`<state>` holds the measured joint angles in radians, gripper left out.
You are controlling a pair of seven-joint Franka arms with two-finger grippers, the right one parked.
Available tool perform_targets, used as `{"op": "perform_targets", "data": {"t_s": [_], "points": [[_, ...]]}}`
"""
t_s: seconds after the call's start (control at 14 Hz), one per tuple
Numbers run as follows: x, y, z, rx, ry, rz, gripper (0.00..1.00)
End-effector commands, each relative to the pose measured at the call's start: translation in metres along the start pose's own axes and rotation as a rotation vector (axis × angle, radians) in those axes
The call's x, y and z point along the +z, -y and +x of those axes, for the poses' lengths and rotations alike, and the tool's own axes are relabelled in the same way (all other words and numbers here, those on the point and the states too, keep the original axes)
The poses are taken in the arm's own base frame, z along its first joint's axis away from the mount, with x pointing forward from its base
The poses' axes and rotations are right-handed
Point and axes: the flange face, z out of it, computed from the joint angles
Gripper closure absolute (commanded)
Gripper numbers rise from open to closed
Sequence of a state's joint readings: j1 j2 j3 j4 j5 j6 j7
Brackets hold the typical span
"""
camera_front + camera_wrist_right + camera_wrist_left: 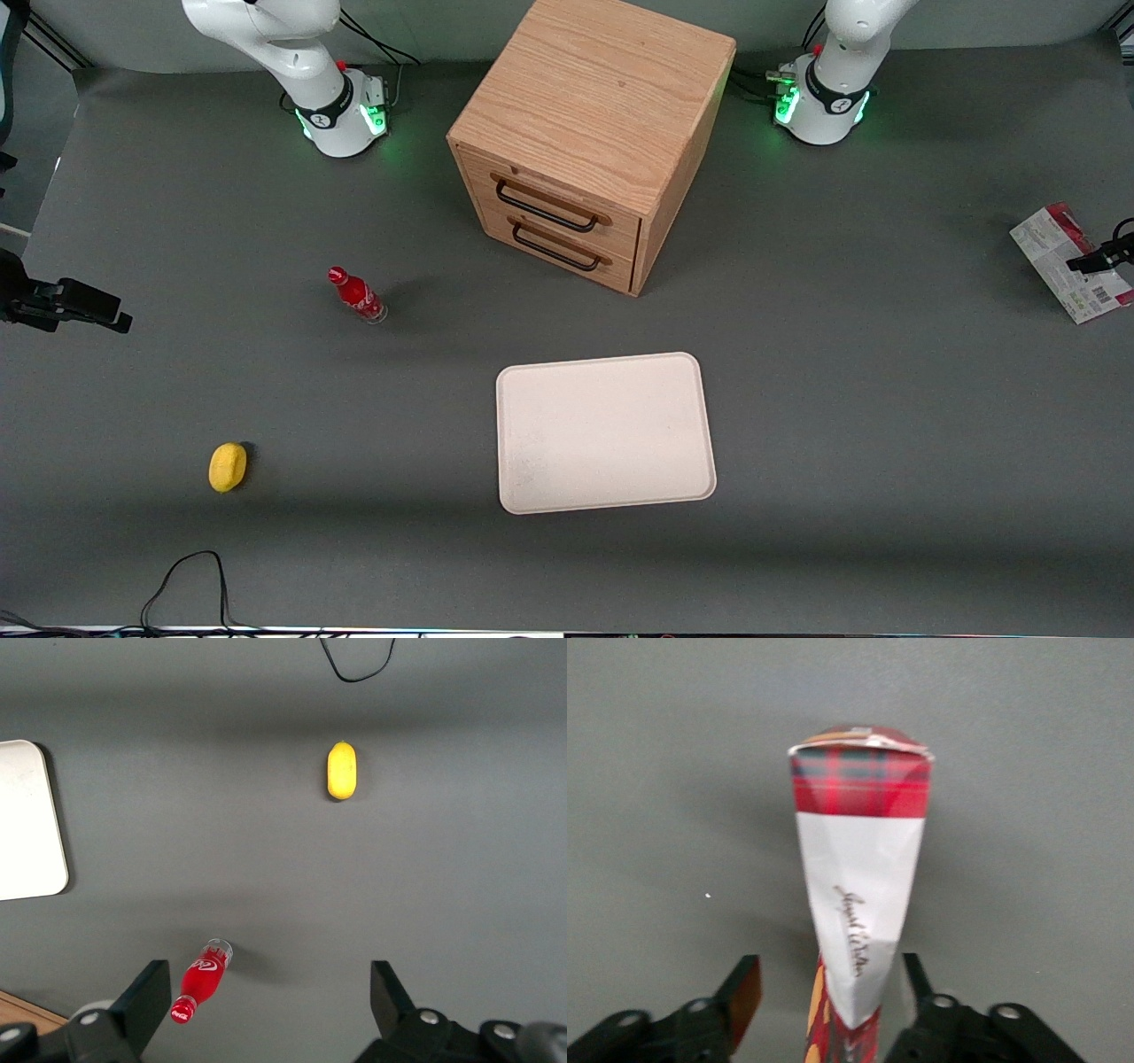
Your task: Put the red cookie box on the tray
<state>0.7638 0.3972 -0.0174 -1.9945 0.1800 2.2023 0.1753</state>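
Red cookie box (pixel 1072 263) still on the table at the working arm's end, well apart from the tray (pixel 605 432) lying in front of the wooden cabinet (pixel 589 142). Gripper (pixel 833 992) straddling the box's narrow end, long axis pointing away from the wrist. Fingers (pixel 740 992) standing wide, with a visible gap on one side; a true pinch not confirmed.

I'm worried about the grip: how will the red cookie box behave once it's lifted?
The red cookie box is a thin carton, so probably light, and likely to flex or dent if squeezed hard. Its printed faces look smooth, so it might slip or swing between the fingers of the gripper. Being flat, it should settle on the tray without rolling.
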Motion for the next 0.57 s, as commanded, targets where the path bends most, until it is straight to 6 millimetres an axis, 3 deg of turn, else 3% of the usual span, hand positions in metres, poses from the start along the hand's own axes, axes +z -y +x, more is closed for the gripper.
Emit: {"op": "perform_targets", "data": {"t_s": [0.0, 0.5], "points": [[0.0005, -0.0112, 0.0020, -0.023, -0.003, 0.019, 1.00], [-0.0046, -0.0121, 0.0018, -0.020, -0.003, 0.021, 1.00]]}}
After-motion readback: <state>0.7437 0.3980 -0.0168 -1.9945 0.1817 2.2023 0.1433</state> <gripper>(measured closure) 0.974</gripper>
